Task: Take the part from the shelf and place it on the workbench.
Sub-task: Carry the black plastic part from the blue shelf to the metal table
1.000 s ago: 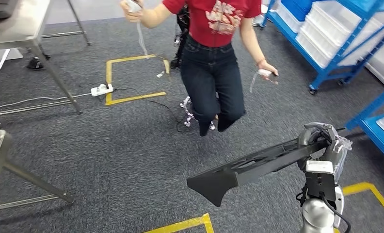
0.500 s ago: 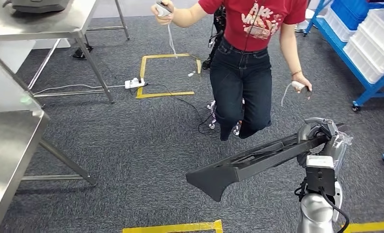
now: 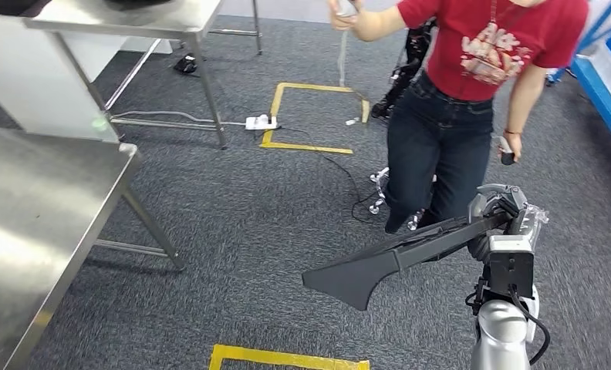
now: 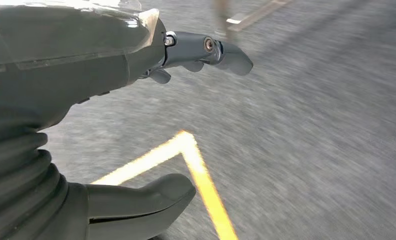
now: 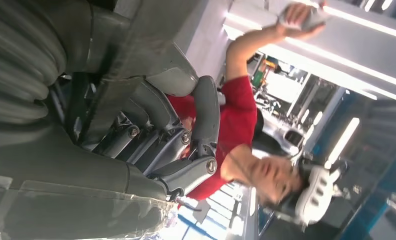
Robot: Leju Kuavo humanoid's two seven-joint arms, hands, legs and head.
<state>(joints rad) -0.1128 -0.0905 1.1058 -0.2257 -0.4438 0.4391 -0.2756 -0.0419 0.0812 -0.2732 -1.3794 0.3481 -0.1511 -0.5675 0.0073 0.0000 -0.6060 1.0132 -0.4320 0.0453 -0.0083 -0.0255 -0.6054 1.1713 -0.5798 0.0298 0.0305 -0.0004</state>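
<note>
The part (image 3: 395,258) is a long black flat piece with a wide flared end, held out low over the carpet in the head view. My right hand (image 3: 499,212) grips its narrow end at the right of that view. Seen from the right wrist, the dark fingers (image 5: 186,150) wrap around the black part (image 5: 136,65). The steel workbench (image 3: 48,200) stands at the left, its top bare. My left hand (image 4: 86,75) hangs over the carpet with thumb and fingers apart and nothing in it.
A person in a red shirt (image 3: 472,100) stands close ahead at the right, holding controllers. A second steel table (image 3: 133,19) is at the back left. Yellow tape squares (image 3: 310,116), a power strip (image 3: 260,122) and cables lie on the floor. Blue shelving (image 3: 607,85) edges the right.
The whole picture has shifted: the camera has turned left, bringing the workbench further into view and moving the person to the right. The part stays in my right hand.
</note>
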